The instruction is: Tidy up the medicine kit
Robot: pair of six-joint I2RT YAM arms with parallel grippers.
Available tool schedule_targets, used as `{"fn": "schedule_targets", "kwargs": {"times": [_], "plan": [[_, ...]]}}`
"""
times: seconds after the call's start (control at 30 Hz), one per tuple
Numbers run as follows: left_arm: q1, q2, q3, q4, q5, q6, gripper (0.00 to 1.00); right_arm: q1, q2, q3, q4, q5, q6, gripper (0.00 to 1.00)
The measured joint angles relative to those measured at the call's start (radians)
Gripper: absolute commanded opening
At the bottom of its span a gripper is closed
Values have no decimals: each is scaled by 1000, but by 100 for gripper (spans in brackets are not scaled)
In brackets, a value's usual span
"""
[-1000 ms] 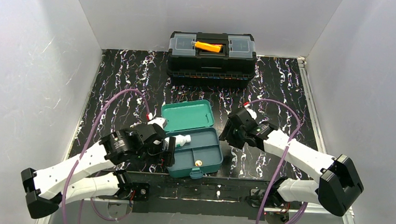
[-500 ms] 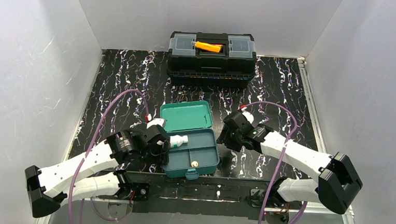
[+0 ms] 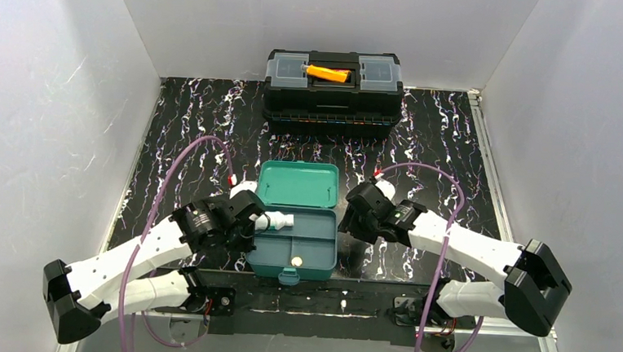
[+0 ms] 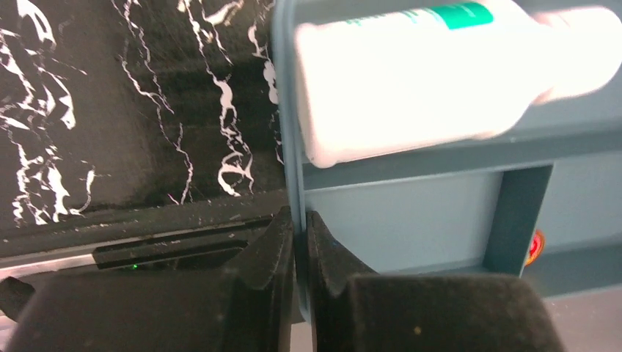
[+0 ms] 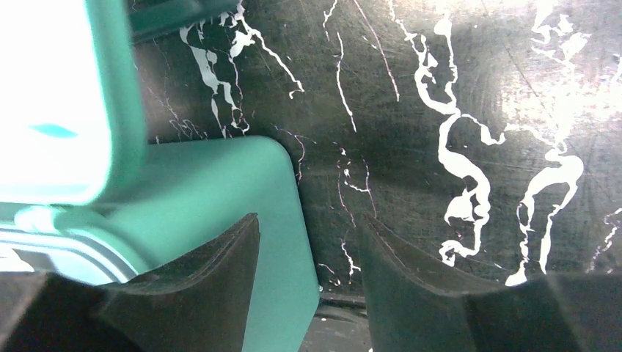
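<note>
The teal medicine kit lies open near the table's front edge, its lid tipped back. A white bottle rests in its rear left compartment, and a small round item lies in the front one. My left gripper is shut on the kit's left wall; in the left wrist view the thin wall runs between the closed jaws of the left gripper, with the bottle just beyond. My right gripper is open at the kit's right side. In the right wrist view the right gripper straddles the kit's corner.
A black toolbox with an orange tool on top stands at the back centre. White walls enclose the black marbled table on three sides. Purple cables loop over both arms.
My left gripper has closed from wide open onto the kit's left wall. The kit has slid left and squared up to the table edge. My right arm followed it left, still open.
</note>
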Motion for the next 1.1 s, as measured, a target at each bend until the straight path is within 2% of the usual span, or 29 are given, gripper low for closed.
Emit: {"fn": "schedule_targets", "kwargs": {"times": [0.17, 0.33, 0.47, 0.53, 0.67, 0.9, 1.1], "plan": [[15, 46, 23, 12, 1, 64, 0, 6, -44, -3, -37, 27, -2, 62], [17, 76, 31, 75, 20, 179, 0, 0, -121, -3, -112, 125, -39, 61], [17, 113, 44, 106, 35, 233, 0, -110, -257, -8, -110, 149, -115, 66], [17, 117, 44, 120, 40, 245, 0, -188, -307, -31, -33, 118, -152, 70], [21, 118, 45, 121, 45, 251, 0, -283, -240, -44, 105, -2, -185, 83], [26, 119, 46, 122, 51, 256, 0, -380, -137, -111, 275, -145, -154, 87], [27, 119, 46, 122, 55, 256, 0, -402, -54, -121, 383, -232, -134, 89]]}}
